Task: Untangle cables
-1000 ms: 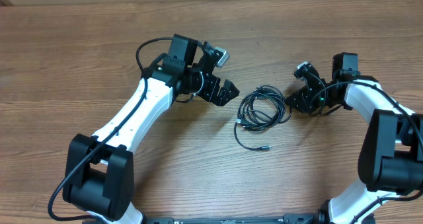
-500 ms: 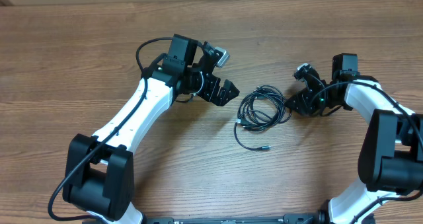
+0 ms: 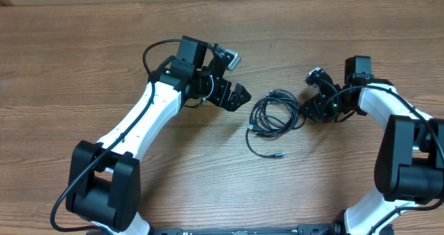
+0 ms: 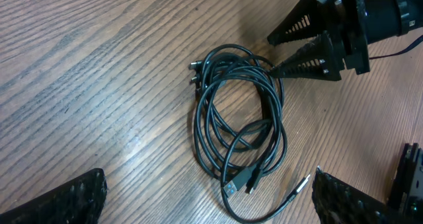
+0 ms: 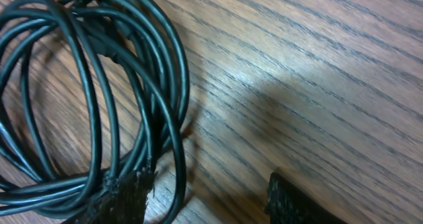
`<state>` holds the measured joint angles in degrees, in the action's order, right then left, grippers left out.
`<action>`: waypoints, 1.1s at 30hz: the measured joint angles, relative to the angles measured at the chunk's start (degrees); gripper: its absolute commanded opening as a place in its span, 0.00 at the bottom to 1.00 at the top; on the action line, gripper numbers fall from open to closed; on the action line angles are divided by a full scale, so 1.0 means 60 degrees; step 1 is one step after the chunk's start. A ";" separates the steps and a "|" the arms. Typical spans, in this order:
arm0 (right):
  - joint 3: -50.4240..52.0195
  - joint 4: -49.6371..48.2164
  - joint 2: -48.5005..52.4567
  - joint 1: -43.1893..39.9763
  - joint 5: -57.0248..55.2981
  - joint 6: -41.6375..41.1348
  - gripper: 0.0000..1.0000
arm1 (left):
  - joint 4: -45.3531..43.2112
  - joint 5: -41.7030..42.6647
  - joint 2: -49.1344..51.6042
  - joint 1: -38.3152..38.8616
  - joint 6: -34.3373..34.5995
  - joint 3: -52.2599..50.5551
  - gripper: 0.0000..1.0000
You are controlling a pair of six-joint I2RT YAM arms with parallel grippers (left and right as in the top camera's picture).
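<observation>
Here the right gripper's (image 3: 302, 107) jaws stand partly apart over the table (image 5: 297, 85), one fingertip (image 5: 125, 194) touching the outer strands of the cables (image 5: 165, 59), the outermost of which lies just inside that finger. Best, I judge, to keep that outermost strand between the jaws when closing. The left gripper (image 3: 237, 96), jaws wide apart and empty, faces the coil's far side.

One cable bundle (image 3: 275, 117), two pincers (image 3: 233, 96) (image 3: 304, 107), one table (image 3: 83, 48)
</observation>
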<state>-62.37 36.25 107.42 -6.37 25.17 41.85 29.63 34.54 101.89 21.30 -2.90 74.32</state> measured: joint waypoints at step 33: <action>-0.0339 0.0186 0.0415 0.0087 -0.0484 -0.0441 0.28 | 0.0000 -0.0004 0.0000 0.0000 0.0000 0.0000 1.00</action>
<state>-64.40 37.36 109.91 -5.85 22.26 39.20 29.63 34.52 101.89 21.30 -2.90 74.32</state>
